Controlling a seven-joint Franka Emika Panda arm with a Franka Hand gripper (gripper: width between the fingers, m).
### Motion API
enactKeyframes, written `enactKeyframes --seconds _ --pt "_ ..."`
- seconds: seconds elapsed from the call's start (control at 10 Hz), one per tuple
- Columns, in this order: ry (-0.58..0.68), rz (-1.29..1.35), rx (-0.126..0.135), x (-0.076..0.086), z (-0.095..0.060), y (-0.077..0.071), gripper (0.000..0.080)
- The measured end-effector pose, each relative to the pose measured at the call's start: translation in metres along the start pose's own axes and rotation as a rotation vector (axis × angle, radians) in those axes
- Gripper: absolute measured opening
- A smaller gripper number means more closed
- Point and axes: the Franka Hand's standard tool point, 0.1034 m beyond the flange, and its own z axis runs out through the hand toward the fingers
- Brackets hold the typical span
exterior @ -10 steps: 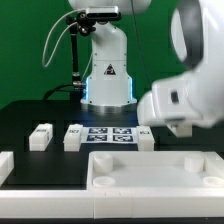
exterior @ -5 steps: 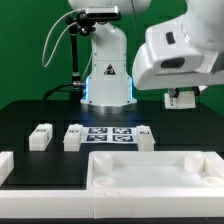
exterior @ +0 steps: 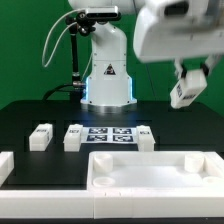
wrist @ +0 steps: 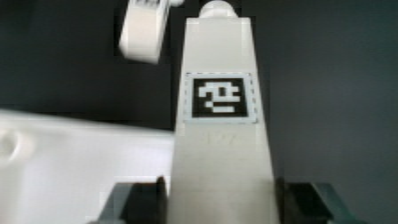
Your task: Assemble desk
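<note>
One desk leg sits clamped within the gripper.

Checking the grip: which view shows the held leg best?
The wrist view: the leg fills it, tag facing the camera, clamped in the gripper. The exterior view shows it small, tilted, high above the table.

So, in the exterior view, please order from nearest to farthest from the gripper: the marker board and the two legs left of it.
1. marker board, mid-row, nearest of the three to the gripper, which hangs high at the exterior view's right, shut on a held leg.
2. inner leg, beside the board's left end.
3. outer leg, farthest toward the exterior view's left.
</note>
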Motion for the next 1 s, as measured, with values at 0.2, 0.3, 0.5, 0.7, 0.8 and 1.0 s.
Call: enactKeyframes --seconds 0.2,0.3,0.5,0.7,0.8,1.0 --pt "0.135 0.009 0.001 0.015 -0.016 -0.001 0.0287" --pt "0.216 0.01 -0.007 0.018 -0.016 0.0 0.0287" --pt "0.362 0.003 -0.023 0.025 -0.017 0.003 0.0287" --pt "0.493 -0.036 -0.049 0.031 -0.017 0.016 0.0287" --pt "0.626 -0.054 -0.069 0.05 -0.037 0.019 0.0287" --pt "0.785 -0.067 -0.084 0.059 -0.039 0.016 0.0287"
